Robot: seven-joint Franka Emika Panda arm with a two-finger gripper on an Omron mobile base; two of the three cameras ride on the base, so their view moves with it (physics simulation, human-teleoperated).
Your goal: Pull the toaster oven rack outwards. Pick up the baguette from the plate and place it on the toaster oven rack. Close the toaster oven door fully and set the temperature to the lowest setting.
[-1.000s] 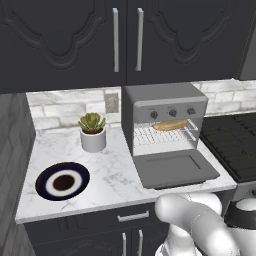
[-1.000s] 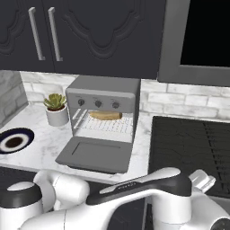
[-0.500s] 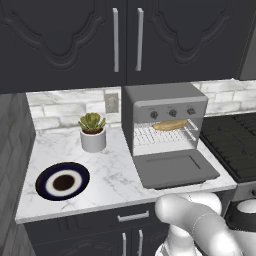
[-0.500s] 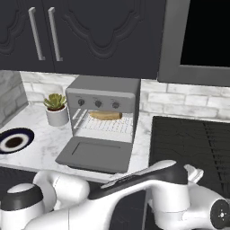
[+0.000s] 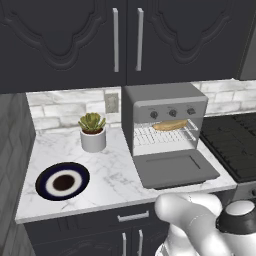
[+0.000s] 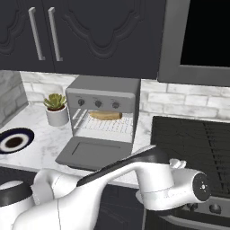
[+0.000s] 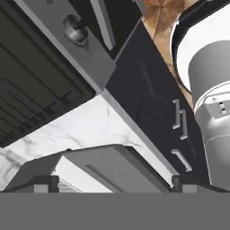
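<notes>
Fingertips (image 7: 47,183), small dark blocks, stood far apart at the bottom edge of the hand view, spread wide with nothing between them. Beyond the gripper (image 7: 116,184) lay the flat matte grey toaster oven door (image 7: 112,164), folded down and seen upside down, over veined white marble counter (image 7: 85,126).

In the base views the boxy grey toaster oven (image 5: 165,122) sat on that marble. Its thin wire rack (image 5: 162,135) carried the flat golden-tan baguette (image 5: 170,125), under three small round knobs. Well to its left lay the round navy plate (image 5: 62,181), white-ringed and brown-centred, bare. A white pot of succulent (image 5: 92,132) stood between them.
</notes>
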